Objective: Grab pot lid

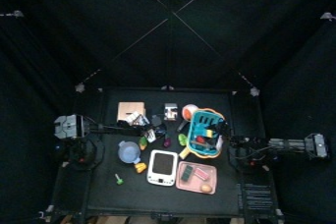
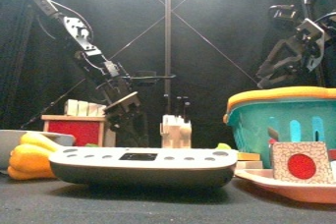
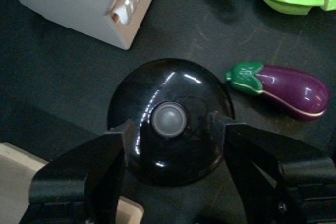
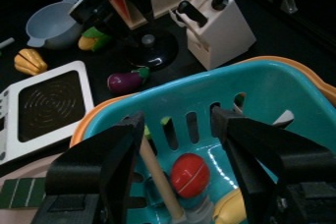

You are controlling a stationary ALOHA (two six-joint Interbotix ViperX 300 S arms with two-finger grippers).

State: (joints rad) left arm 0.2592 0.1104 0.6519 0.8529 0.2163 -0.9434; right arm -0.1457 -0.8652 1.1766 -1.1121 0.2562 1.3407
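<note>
The pot lid (image 3: 168, 120) is a glossy black dome with a grey knob, lying flat on the black table. In the left wrist view my left gripper (image 3: 171, 138) is open directly above it, one jaw on each side of the dome, not closed on it. The same gripper shows in the top view (image 1: 141, 122) and hangs low behind the white appliance in the front view (image 2: 125, 105). My right gripper (image 4: 184, 135) is open and empty above the teal basket (image 4: 262, 81); it is raised at the right in the front view (image 2: 296, 51).
A white knife block (image 3: 98, 7) and a purple toy eggplant (image 3: 282, 85) lie close to the lid. A white flat appliance (image 2: 144, 164), a yellow pepper (image 2: 33, 154), a grey bowl (image 4: 53, 22) and a pink tray (image 1: 197, 176) stand towards the table's front.
</note>
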